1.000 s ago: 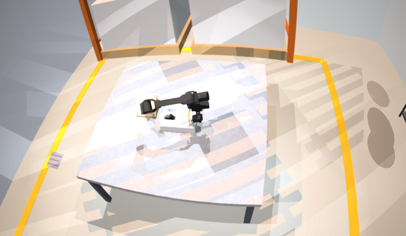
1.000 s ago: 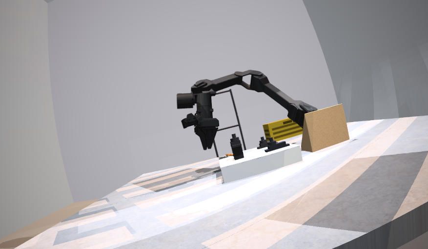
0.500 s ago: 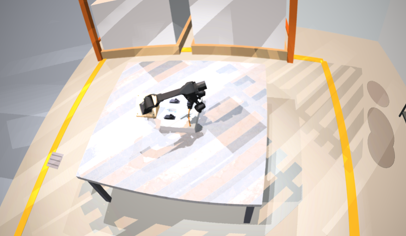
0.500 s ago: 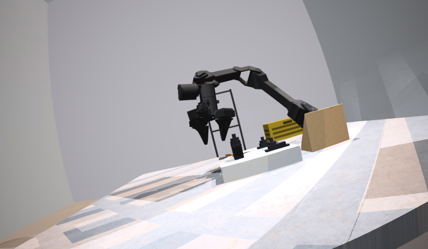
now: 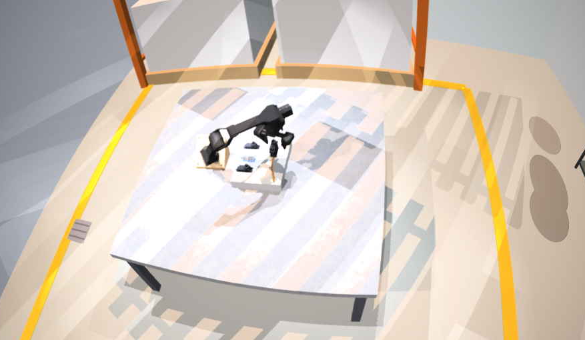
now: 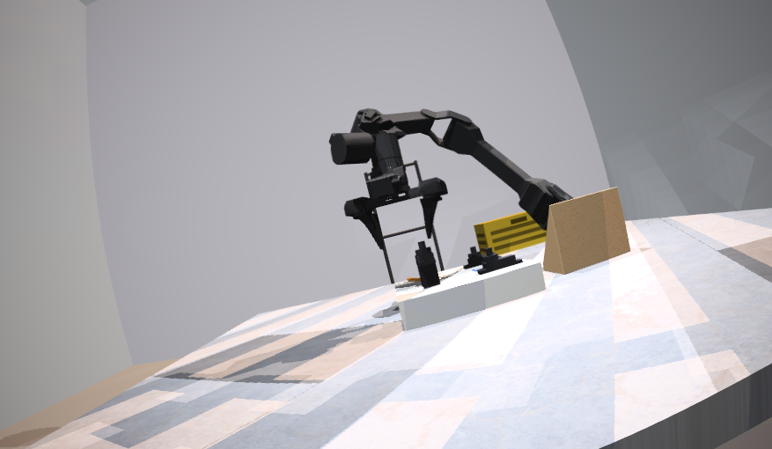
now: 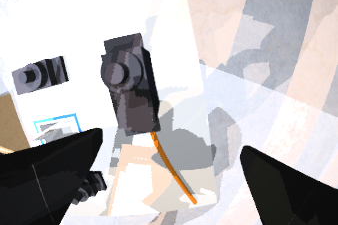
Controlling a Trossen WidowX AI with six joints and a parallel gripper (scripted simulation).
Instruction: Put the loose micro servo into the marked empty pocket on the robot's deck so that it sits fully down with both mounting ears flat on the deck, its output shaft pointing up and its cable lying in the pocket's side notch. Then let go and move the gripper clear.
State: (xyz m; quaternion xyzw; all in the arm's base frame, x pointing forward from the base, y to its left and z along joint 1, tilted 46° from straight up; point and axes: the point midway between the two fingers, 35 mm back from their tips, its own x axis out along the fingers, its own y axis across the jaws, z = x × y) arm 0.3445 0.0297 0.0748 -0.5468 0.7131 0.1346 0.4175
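The loose micro servo point(image 5: 273, 149) point(image 6: 427, 268) point(image 7: 137, 113) stands upright on the white deck point(image 5: 256, 185) point(image 6: 444, 307) point(image 7: 90, 23), near its outer end, shaft up. Its orange cable point(image 5: 273, 171) point(image 7: 175, 173) trails over the deck. The pocket outlined in blue point(image 5: 254, 159) point(image 7: 55, 118) lies between two seated servos and looks empty; a finger hides part of it in the wrist view. My gripper point(image 5: 273, 143) point(image 6: 406, 241) point(image 7: 173, 145) is open and empty, pointing down above the loose servo. In the wrist view the servo lies ahead of the fingertips, nearer the left one.
One seated servo point(image 5: 251, 145) point(image 7: 40, 75) and another point(image 5: 244, 168) point(image 7: 90, 187) stick up from the deck on either side of the pocket. A brown slanted block point(image 6: 589, 231) stands by the arm's base. A yellow box point(image 6: 508, 234) shows behind the deck.
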